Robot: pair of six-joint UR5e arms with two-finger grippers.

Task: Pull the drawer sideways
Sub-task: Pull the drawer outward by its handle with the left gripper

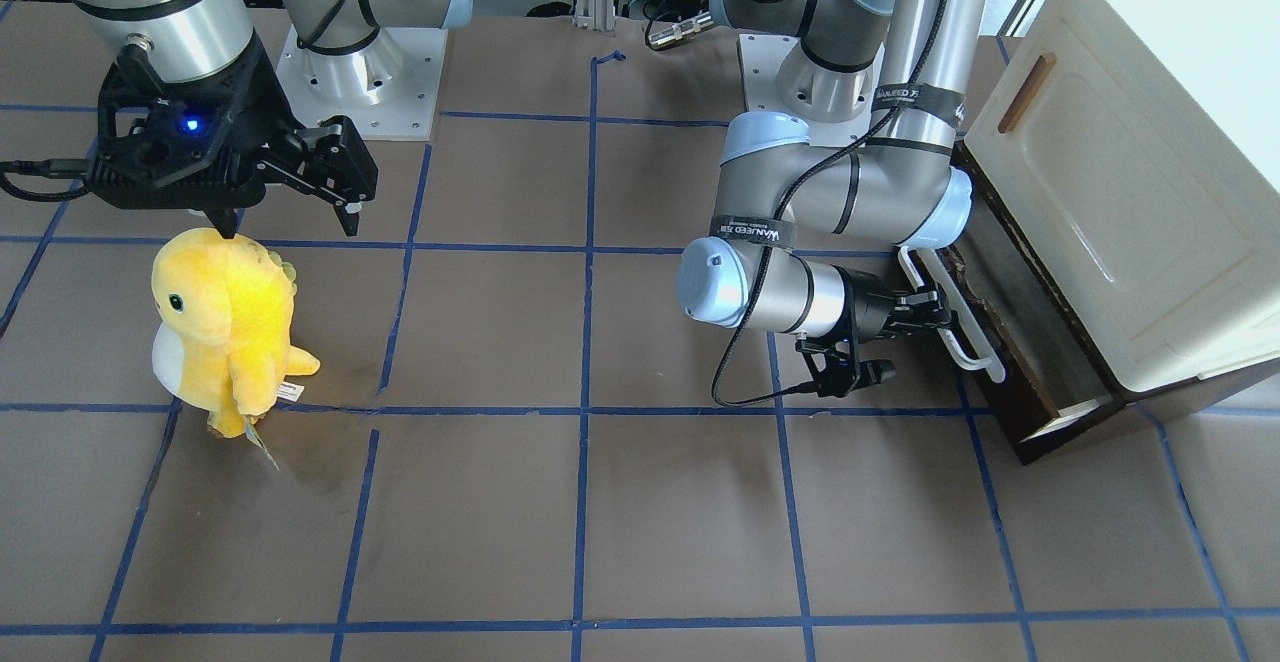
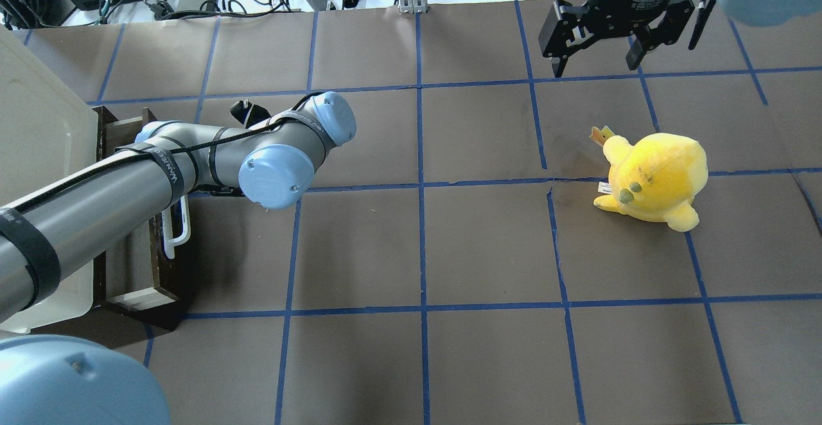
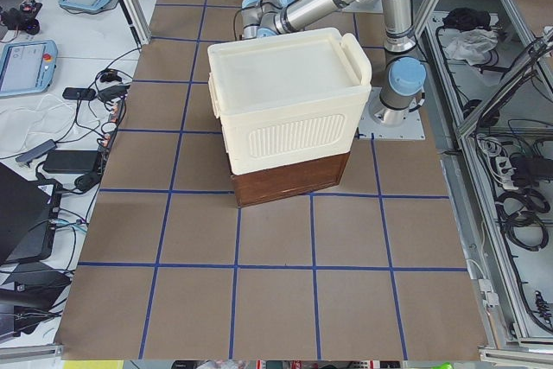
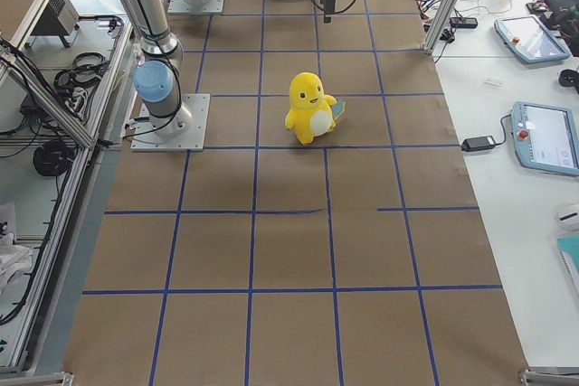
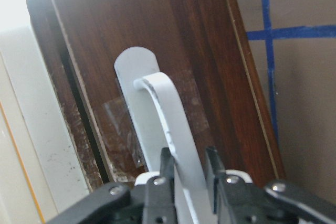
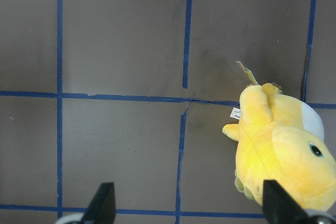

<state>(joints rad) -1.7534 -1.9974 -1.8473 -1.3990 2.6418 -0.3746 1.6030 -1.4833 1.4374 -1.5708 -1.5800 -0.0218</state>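
The drawer (image 1: 1015,412) has a dark brown wooden front and a long white bar handle (image 1: 962,334). It stands partly out of the base under the cream cabinet (image 1: 1130,192), and its pale inside (image 2: 125,264) shows in the overhead view. My left gripper (image 1: 935,317) reaches in sideways and is shut on the handle. In the left wrist view its fingers (image 5: 167,165) clamp the white bar (image 5: 168,114) in front of the brown front (image 5: 110,30). My right gripper (image 1: 285,217) hangs open and empty above the table, far from the drawer.
A yellow plush toy (image 1: 225,327) stands on the brown table just below my right gripper; it also shows in the overhead view (image 2: 652,178) and the right wrist view (image 6: 278,150). The cream cabinet (image 3: 285,101) stands on the table on my left.
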